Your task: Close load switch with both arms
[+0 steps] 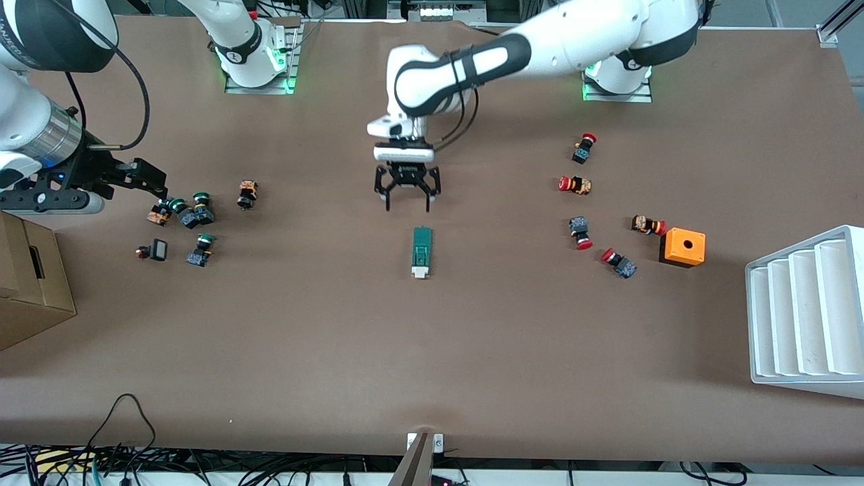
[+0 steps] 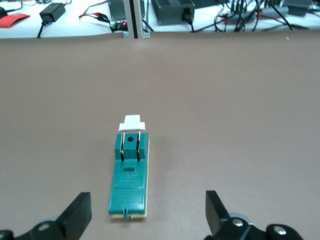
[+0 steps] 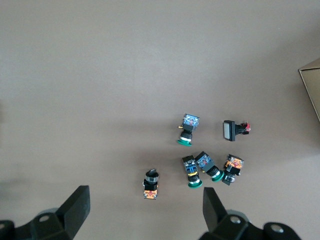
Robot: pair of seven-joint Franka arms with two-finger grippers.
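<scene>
A dark-green load switch [image 1: 422, 252] lies flat mid-bench [image 1: 432, 351], its white slider end nearest the front camera. The left tool [image 1: 408, 196], fingers spread and empty, hovers over bare bench just beside the switch's green end. The right tool [image 1: 158, 183], also released, hangs over green-capped push-buttons [image 1: 192, 212] at the right arm's end, partly hiding one.

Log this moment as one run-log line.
left gripper: open, over table just short of load switch | right gripper: open, above green-capped push-buttons | load switch: untouched, flat on table
</scene>
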